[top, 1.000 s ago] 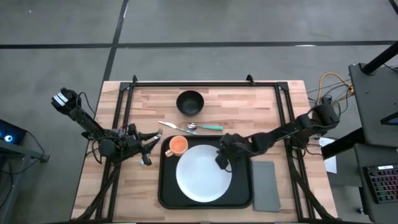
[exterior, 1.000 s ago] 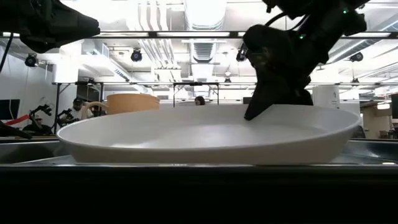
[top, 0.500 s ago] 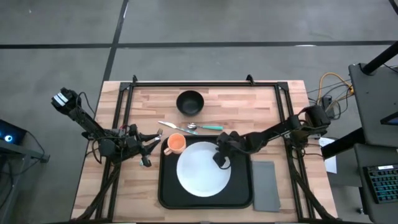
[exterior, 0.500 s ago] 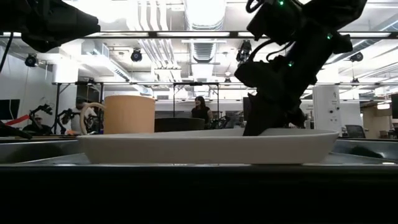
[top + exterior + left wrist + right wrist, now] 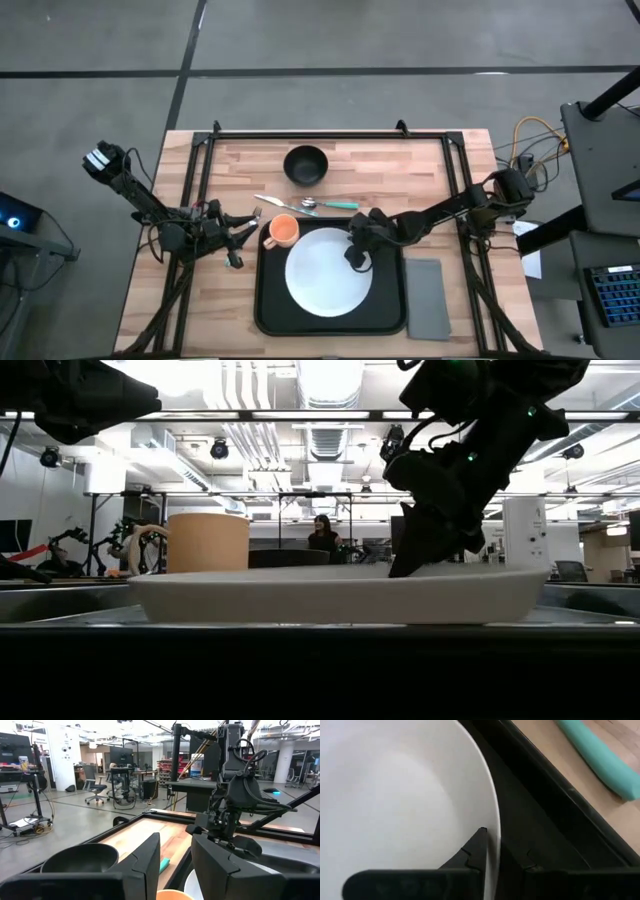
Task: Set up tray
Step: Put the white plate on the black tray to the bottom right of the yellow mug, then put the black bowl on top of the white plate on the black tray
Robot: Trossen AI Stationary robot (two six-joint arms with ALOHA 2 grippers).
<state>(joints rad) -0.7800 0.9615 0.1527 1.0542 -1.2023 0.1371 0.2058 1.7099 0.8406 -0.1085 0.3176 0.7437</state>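
My right gripper point(image 5: 352, 254) sits at the plate's right rim, toward the tray's far edge, one finger inside the white plate point(image 5: 325, 276) and the other outside it over the black tray floor. In the right wrist view the rim passes between my fingers point(image 5: 475, 851) with a thin gap showing, so I judge the pinch is only just loosening; I cannot tell whether the pads are truly clear of the china.

A second ago the plate was tilted up on my side. Now it lies flat and level on the tray point(image 5: 270, 318), settled a little toward the tray's middle. That means the plate is delivered, and my job here comes down to letting go cleanly and lifting away without dragging the rim.

The tray lies directly under me, along the table's near edge. The plate fills its centre and the orange cup point(image 5: 284, 232) stands in its far-left corner. A grey napkin point(image 5: 428, 298) lies on the table just beside the tray's right edge. Beyond the far edge lie the teal-handled spoon point(image 5: 331, 204) and a knife point(image 5: 272, 203), with a black bowl point(image 5: 305, 164) farther back.

My left gripper point(image 5: 241, 221) waits off the tray's left side near the cup, fingers partly open, holding nothing.
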